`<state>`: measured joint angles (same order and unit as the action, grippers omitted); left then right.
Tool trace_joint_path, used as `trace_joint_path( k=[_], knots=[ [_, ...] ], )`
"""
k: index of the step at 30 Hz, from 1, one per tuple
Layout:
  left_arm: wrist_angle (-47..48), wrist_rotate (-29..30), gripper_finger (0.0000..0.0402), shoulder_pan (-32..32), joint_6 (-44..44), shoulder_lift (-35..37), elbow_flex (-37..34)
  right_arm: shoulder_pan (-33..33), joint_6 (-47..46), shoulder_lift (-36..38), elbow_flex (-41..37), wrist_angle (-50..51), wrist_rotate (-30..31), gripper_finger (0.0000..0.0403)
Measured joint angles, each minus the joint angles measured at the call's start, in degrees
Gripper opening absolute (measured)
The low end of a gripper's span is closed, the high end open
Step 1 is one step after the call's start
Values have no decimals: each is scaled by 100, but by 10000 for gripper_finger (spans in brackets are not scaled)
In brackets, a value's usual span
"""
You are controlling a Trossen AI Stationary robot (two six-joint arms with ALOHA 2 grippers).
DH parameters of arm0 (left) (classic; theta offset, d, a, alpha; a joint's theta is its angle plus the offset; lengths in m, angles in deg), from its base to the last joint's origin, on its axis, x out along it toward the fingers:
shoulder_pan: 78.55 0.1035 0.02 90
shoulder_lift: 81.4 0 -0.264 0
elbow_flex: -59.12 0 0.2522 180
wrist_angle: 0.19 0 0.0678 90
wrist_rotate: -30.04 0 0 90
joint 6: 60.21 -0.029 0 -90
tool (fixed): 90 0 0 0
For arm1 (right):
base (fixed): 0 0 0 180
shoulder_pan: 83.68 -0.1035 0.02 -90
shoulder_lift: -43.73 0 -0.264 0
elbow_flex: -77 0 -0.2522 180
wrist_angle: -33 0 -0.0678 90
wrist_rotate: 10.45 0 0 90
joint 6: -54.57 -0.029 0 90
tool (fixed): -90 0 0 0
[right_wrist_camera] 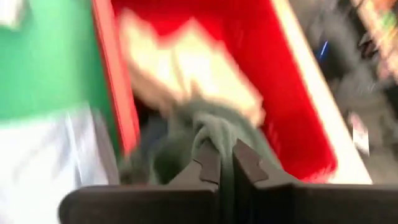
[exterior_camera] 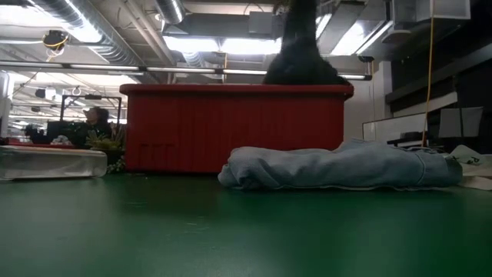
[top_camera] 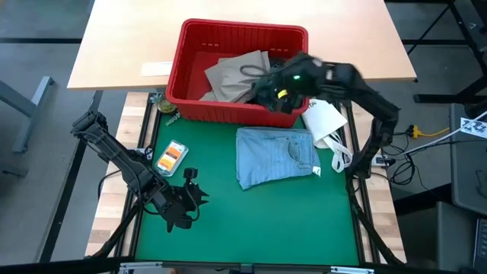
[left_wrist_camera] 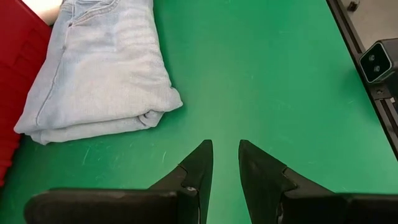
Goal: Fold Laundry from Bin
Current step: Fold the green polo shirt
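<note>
The left tool (top_camera: 181, 207) idles low over the green counter (top_camera: 251, 221), fingers slightly parted, holding nothing. Ahead of it, folded light jeans (top_camera: 275, 155) lie flat, long axis running across. Beyond them the right tool (right_wrist_camera: 225, 163) is pinched shut on a green garment (right_wrist_camera: 214, 127) inside the bin (top_camera: 228, 34), beside tan trousers (top_camera: 237, 74). It looks soft and floppy; it will likely sag, so an edge grip seems best.

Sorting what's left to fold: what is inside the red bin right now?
In the red bin lie tan khaki trousers and a dark green garment, which the right gripper is shut on. Anything beneath them is covered.
</note>
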<state>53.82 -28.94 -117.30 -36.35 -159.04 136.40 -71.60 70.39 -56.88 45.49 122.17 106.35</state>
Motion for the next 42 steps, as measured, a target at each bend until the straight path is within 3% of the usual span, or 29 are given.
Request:
trace_joint_path(
  k=[5, 11, 16, 24, 29, 37, 42],
  knots=[
    [-19, 4, 74, -2, -1, 0, 1, -743, 465, 586, -345, -2086, -102, 8],
    [-73, 10, 74, -2, -40, 0, -1, -1631, 716, 905, -334, -3004, -137, 5],
    [-107, 441, 74, 0, -43, 0, -1, -2331, 772, 1021, -334, -3021, -122, 6],
    [-259, 1906, 74, 438, -124, 0, -1, -3064, 1162, 1022, -334, -3033, 29, 6],
    [-735, 1897, 88, 1020, -714, 0, -1, -3469, 1162, 1022, -334, -3026, 34, 3],
    [-2055, 1406, 159, 1920, -2101, 0, -1, -4203, 1160, 1022, -334, -2883, 24, 3],
    [-2951, 1304, 188, 2375, -2874, 0, -1, -4549, 1155, 1022, -334, -2457, 513, 6]
  ],
)
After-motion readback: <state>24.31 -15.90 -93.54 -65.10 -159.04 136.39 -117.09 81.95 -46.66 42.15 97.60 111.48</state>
